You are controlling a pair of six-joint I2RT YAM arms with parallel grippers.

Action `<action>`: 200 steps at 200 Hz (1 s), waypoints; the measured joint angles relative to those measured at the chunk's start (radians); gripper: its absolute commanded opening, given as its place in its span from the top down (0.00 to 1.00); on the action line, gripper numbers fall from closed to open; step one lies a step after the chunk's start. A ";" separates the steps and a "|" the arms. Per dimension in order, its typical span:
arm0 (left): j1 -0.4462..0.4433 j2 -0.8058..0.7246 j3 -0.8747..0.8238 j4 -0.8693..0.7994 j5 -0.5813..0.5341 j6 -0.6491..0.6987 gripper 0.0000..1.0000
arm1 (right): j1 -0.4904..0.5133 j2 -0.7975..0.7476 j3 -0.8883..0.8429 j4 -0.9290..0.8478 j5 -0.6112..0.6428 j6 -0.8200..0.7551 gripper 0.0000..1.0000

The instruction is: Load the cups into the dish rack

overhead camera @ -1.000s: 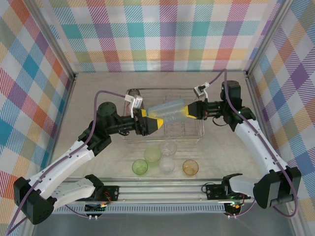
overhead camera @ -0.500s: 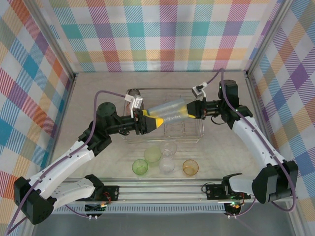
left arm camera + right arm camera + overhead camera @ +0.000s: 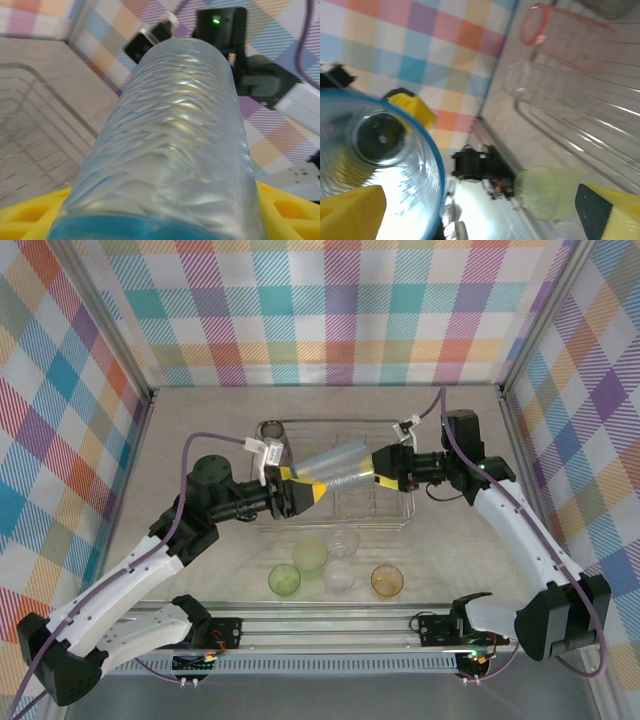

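A light blue cup (image 3: 335, 467) hangs on its side above the dish rack (image 3: 330, 423), between my two grippers. My left gripper (image 3: 303, 490) is shut on one end of it; in the left wrist view the ribbed cup (image 3: 170, 150) runs out from between the yellow fingers (image 3: 30, 220). My right gripper (image 3: 383, 466) stands open at the cup's other end, its fingers (image 3: 350, 210) wide apart beside the cup (image 3: 375, 150). A smoky grey cup (image 3: 272, 432) sits in the rack's far left corner. A pink-red cup (image 3: 540, 25) and a clear cup (image 3: 530, 82) lie in the rack.
On the table in front of the rack stand two green cups (image 3: 284, 581) (image 3: 310, 554), two clear cups (image 3: 341, 545) and an orange cup (image 3: 386, 581). Checked walls close in the table on three sides. The arms' base rail (image 3: 330, 640) runs along the near edge.
My left gripper has shut on the light blue cup. My right gripper, shut on it before, has opened and let go. The cup has hardly moved.
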 measured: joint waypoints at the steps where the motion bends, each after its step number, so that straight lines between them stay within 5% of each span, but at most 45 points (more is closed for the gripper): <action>1: 0.000 -0.002 0.003 -0.011 -0.006 0.003 0.97 | 0.000 -0.004 0.000 -0.009 0.014 0.000 0.01; 38: -0.003 0.053 0.215 -0.373 -0.223 0.082 1.00 | 0.000 -0.131 0.010 -0.303 0.429 -0.083 0.01; 74: -0.003 0.319 0.579 -0.760 -0.412 0.133 1.00 | -0.007 -0.249 -0.007 -0.497 0.764 -0.133 0.01; 121: -0.003 0.708 0.948 -1.063 -0.544 0.157 1.00 | -0.011 -0.181 -0.038 -0.561 0.878 -0.150 0.01; 200: -0.003 1.250 1.506 -1.338 -0.702 0.206 1.00 | -0.011 -0.135 -0.062 -0.570 0.863 -0.150 0.06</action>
